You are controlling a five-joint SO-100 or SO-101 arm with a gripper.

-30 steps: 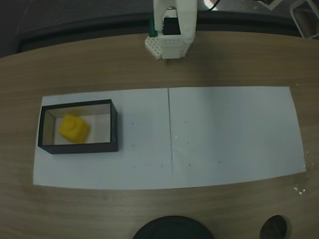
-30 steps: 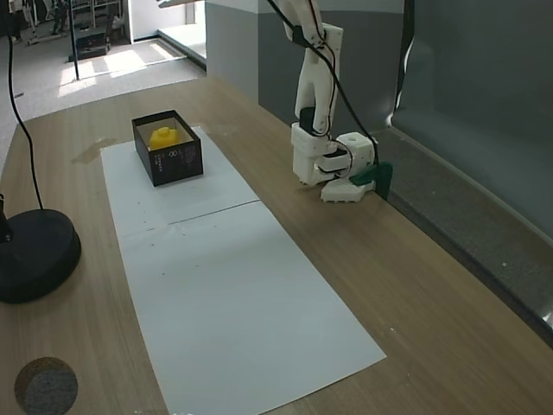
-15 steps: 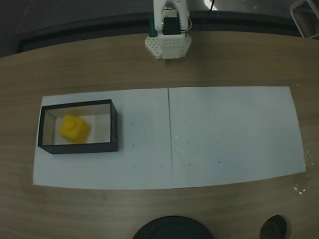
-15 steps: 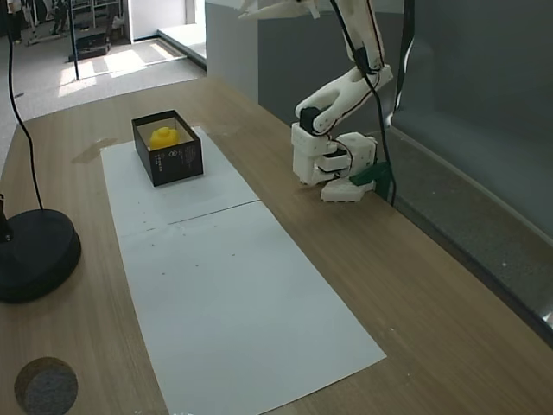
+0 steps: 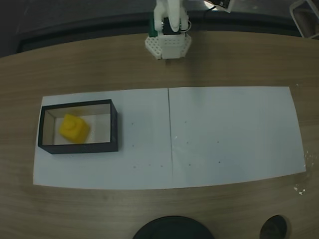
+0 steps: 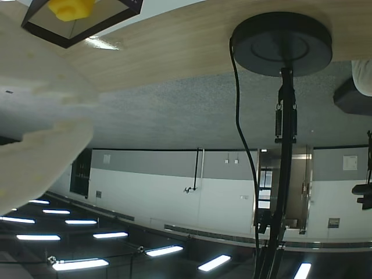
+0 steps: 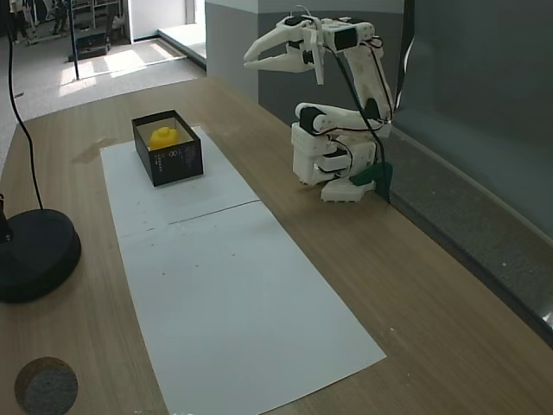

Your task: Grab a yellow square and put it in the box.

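Note:
The yellow square (image 5: 74,127) lies inside the box (image 5: 79,148), near its left end, on the left part of the white paper. In the side fixed view, the yellow square (image 7: 162,137) shows above the box's black wall (image 7: 177,160). My gripper (image 7: 251,63) hangs high in the air above the arm's base, well away from the box, pointing toward it. Its jaws are slightly open with nothing between them. The wrist view, upside down, has the box (image 6: 104,26) with the yellow square (image 6: 71,6) at the top left and two blurred pale fingers (image 6: 35,151) at the left.
A long white paper sheet (image 5: 224,134) covers the middle of the wooden table. The arm's white base (image 5: 168,45) stands at the far edge. A black round stand base (image 7: 34,255) with a pole sits at the near edge, beside a dark round hole (image 7: 45,385).
The arm has folded back over its base, and the gripper has dropped into the side fixed view. The yellow square and the box have not moved.

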